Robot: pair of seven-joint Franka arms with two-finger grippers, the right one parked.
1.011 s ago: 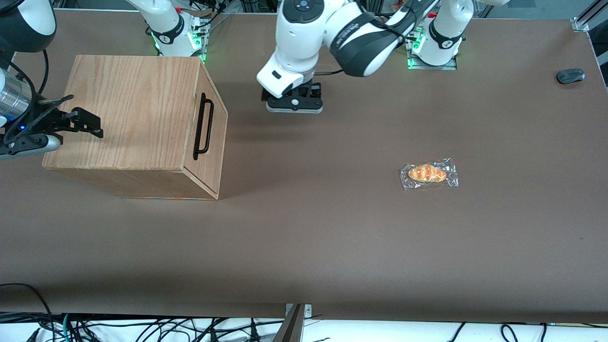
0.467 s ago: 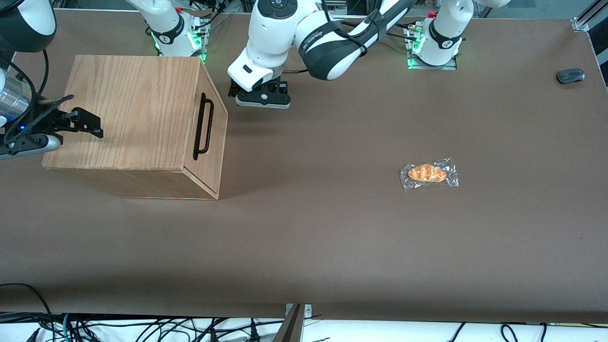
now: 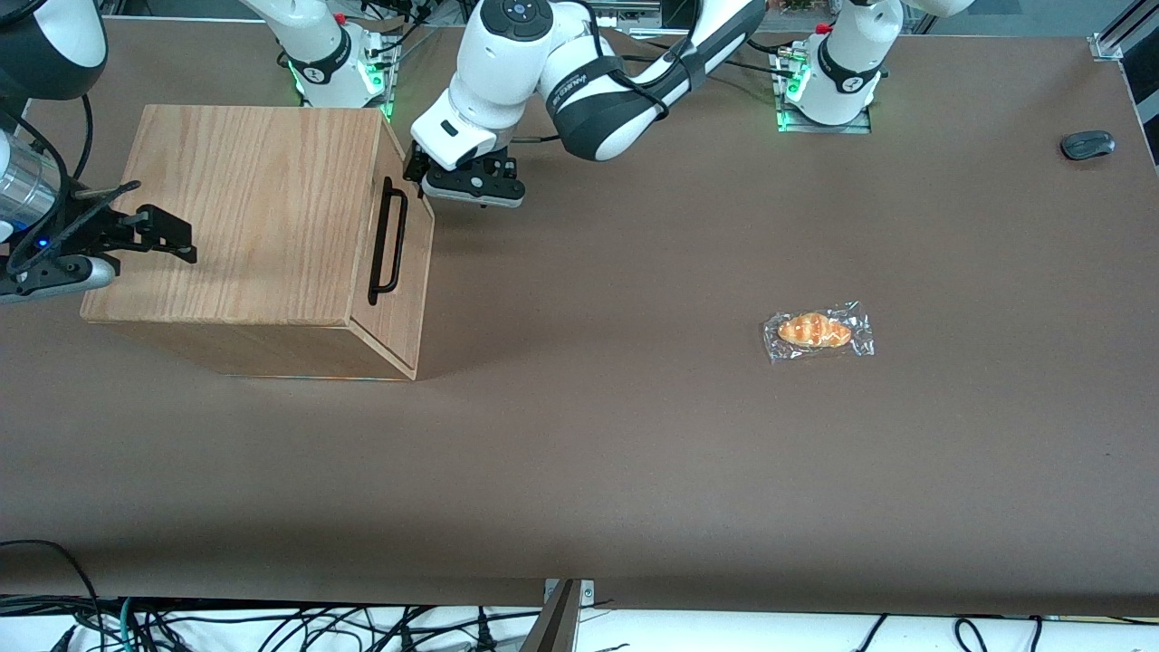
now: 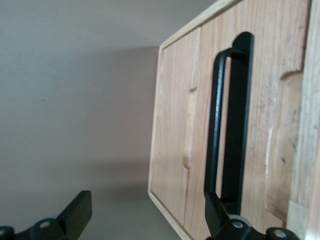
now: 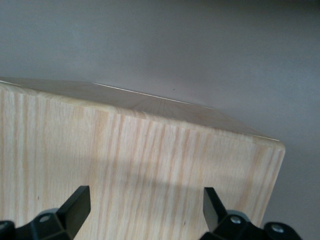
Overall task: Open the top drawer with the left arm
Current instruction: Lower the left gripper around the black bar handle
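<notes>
Cabinet (image 3: 253, 235) sits toward parked arm's end of table (image 3: 634, 453), top drawer (image 3: 406, 263) shut, flush with front. Black bar handle (image 3: 387, 241) runs across drawer face. Left arm (image 3: 579, 81) reaches toward cabinet; gripper (image 3: 426, 174) just in front of drawer, near handle's end farther from front camera, not touching. Fingers (image 4: 75, 212) spread apart, nothing between them. Wrapped bread (image 3: 818, 331) well apart from cabinet, toward working arm's end; mouse (image 3: 1087, 144) farther still.

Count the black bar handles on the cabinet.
1: the handle runs across the top drawer, on the cabinet front. The open gripper hovers beside its end farther from the front camera.
</notes>
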